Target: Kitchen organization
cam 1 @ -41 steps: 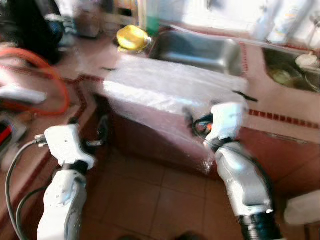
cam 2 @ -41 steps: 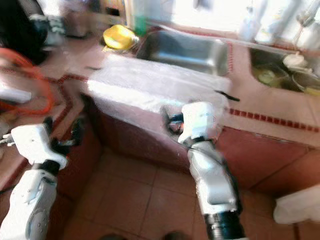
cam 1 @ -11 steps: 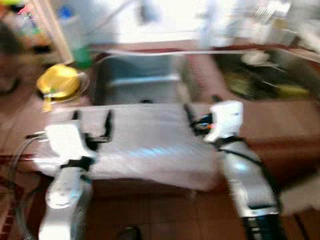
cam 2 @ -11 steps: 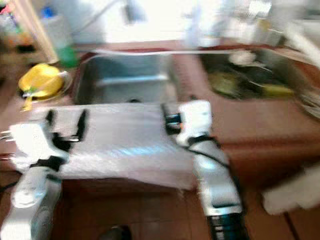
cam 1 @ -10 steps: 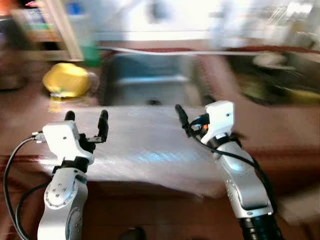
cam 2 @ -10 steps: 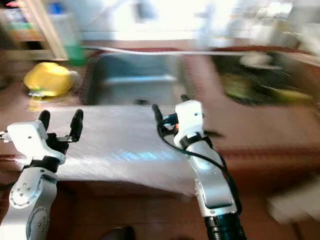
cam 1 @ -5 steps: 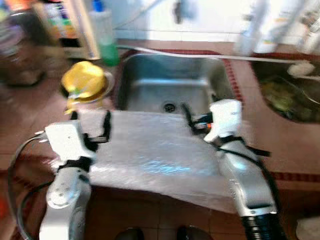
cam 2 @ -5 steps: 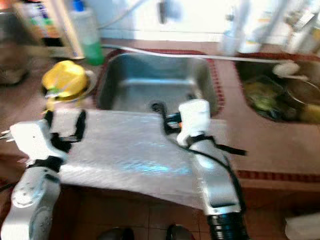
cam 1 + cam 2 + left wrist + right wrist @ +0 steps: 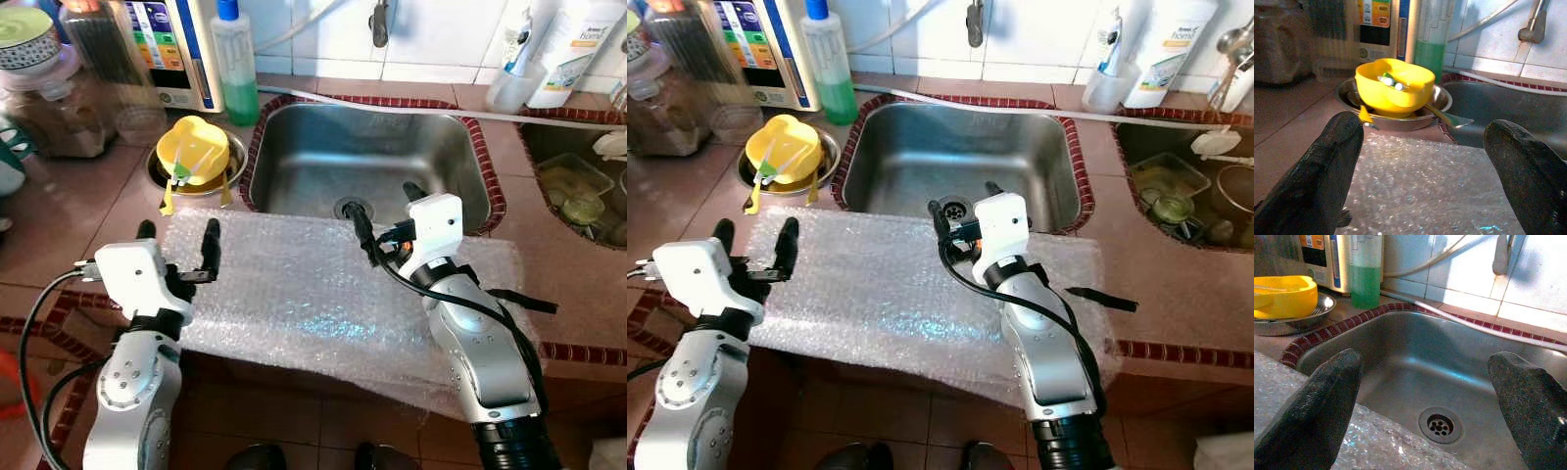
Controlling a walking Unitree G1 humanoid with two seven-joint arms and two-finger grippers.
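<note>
A sheet of bubble wrap (image 9: 304, 294) lies across the tiled counter in front of the steel sink (image 9: 460, 157), its near edge hanging over the counter front. My left gripper (image 9: 178, 240) hovers open above the sheet's left end, facing a yellow bowl (image 9: 1393, 90) in a steel dish. My right gripper (image 9: 385, 211) stands open over the sheet's far edge, at the sink's front rim, looking at the drain (image 9: 1440, 425). Neither gripper holds anything.
A green soap bottle (image 9: 235, 69) and a water purifier (image 9: 171, 49) stand behind the yellow bowl. Jars (image 9: 49, 88) sit far left. A second basin (image 9: 578, 186) with dishes is at the right. A black strap (image 9: 1102, 297) lies beside the sheet. White bottles (image 9: 578, 44) stand at the back right.
The camera has swung to face the sink squarely and the blur has cleared. Both grippers stay open over the bubble wrap.
</note>
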